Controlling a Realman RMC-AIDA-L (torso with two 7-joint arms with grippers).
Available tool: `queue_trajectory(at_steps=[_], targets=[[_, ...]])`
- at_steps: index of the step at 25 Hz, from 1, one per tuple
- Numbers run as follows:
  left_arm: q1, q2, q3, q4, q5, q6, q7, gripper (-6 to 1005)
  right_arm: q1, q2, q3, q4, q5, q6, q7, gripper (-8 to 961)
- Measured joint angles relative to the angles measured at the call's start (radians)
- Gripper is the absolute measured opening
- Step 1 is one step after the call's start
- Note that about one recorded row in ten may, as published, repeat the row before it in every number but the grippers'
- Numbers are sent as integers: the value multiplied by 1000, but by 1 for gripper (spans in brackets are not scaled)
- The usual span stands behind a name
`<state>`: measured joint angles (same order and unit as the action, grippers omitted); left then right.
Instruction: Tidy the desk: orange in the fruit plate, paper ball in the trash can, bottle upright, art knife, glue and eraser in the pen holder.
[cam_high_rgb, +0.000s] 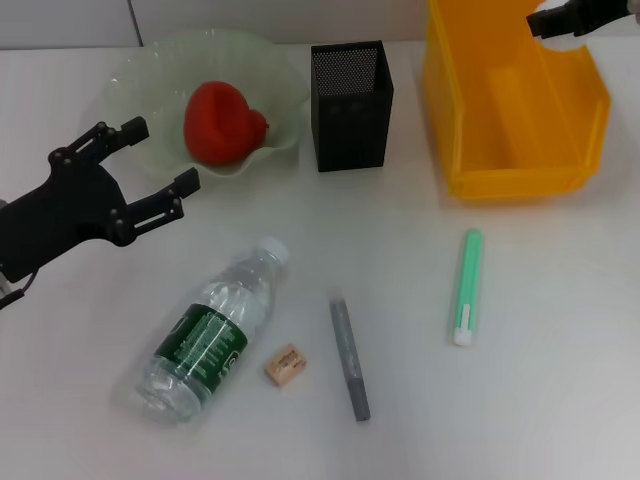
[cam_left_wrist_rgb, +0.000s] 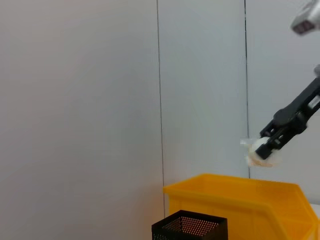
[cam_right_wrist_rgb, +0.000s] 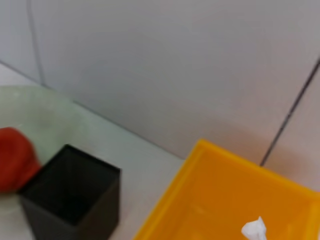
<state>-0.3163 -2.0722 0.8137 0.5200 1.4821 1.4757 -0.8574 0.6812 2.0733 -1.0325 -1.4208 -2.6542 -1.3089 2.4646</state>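
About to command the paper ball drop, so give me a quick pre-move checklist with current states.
1. Paper ball held by right gripper: not ok, already being released.
2. Right gripper above the yellow bin: ok; exact alignment cannot tell.
3. Bin interior free of obstruction: ok.
4. Left gripper away from the bin, open near the fruit plate: ok.
5. Bottle upright: not ok, lying down.
6. Eraser in the pen holder: not ok.

Cluttered white desk (cam_high_rgb: 560, 400)
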Motion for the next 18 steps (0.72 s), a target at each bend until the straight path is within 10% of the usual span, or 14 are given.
queue_trajectory(at_steps=[8, 18], targets=[[-4, 3, -4, 1, -3, 17, -10, 862, 10, 5, -7, 184, 4, 156, -35, 628], [1, 4, 4, 59, -10, 97, -110, 861, -112, 8, -3, 33, 290, 155, -136, 847]])
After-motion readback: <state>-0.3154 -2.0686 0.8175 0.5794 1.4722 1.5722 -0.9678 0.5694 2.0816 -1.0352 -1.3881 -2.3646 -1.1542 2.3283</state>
